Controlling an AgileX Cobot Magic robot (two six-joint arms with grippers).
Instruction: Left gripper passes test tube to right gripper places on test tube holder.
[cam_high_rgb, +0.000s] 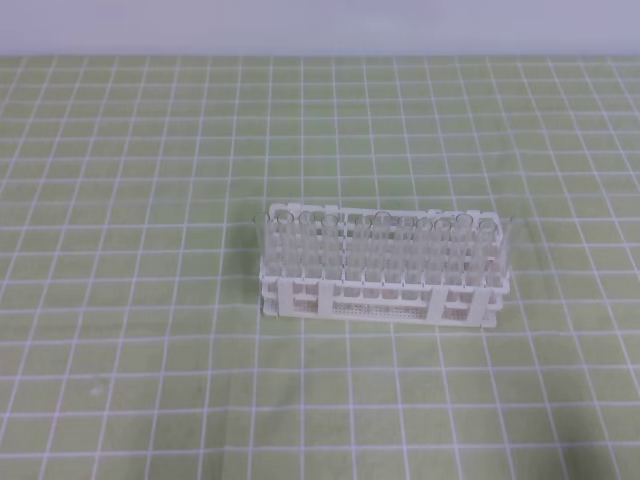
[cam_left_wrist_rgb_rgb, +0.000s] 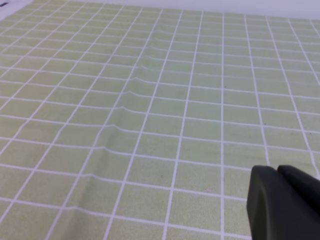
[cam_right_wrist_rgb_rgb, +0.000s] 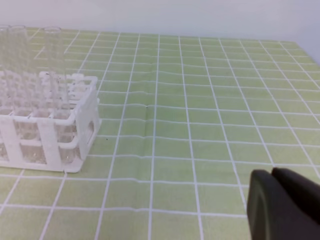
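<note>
Standing upright in the test tube holder (cam_high_rgb: 385, 270), clear tubes blur together, so the task's own test tube can't be singled out. Holder sits mid-counter (cam_high_rgb: 120, 180) on green grid cloth, cut off at frame's left in the right wrist view. Right tool (cam_right_wrist_rgb_rgb: 282, 205): only dark finger pieces show, pressed together, nothing held; holder lies well off to its left. Left tool (cam_left_wrist_rgb_rgb: 285, 202): likewise closed, empty, only cloth ahead of it.
</note>
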